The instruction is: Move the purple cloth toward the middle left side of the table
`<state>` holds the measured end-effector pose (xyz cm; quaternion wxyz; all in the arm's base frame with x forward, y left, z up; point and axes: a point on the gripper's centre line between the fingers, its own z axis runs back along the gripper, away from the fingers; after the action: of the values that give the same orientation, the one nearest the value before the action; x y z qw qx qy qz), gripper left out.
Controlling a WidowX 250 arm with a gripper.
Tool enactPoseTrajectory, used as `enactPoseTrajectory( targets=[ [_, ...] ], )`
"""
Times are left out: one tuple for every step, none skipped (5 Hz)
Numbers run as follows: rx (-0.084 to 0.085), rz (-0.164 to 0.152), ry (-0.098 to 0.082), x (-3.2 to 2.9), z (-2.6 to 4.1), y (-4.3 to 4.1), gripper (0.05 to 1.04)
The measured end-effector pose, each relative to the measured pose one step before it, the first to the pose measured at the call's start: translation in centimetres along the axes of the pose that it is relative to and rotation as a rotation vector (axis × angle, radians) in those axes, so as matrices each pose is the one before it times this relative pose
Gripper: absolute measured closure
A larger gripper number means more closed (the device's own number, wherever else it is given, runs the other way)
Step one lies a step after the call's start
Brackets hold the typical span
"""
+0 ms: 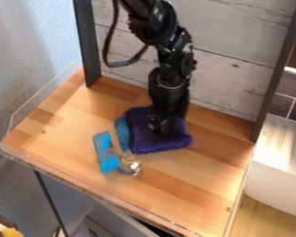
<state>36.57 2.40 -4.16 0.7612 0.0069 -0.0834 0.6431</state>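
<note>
The gripper (159,127) points down at the purple cloth (151,144), near the middle of the wooden table (194,173); its opening and any hold cannot be determined; a bright-blue object (105,152) lies near the cloth.

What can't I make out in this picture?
In the camera view:
- Part of the purple cloth: hidden behind the gripper.
- The silvery thing: too blurred to name.
- Details on the flat blue thing: small and blurred.
- The black arm: its upper end is cut off by the top edge.
</note>
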Motion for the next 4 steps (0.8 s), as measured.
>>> enactPoseTrajectory(
  targets=[
    [0.0048,0.0320,-0.0190,2.065,-0.346,0.139,0.083],
    [0.0056,0.0488,-0.0197,2.421,-0.399,0.196,0.083],
    [0.0029,0.0551,-0.0229,2.345,-0.281,0.559,0.084],
    [0.0063,0.0442,-0.0207,1.718,-0.151,0.558,0.084]
  ],
)
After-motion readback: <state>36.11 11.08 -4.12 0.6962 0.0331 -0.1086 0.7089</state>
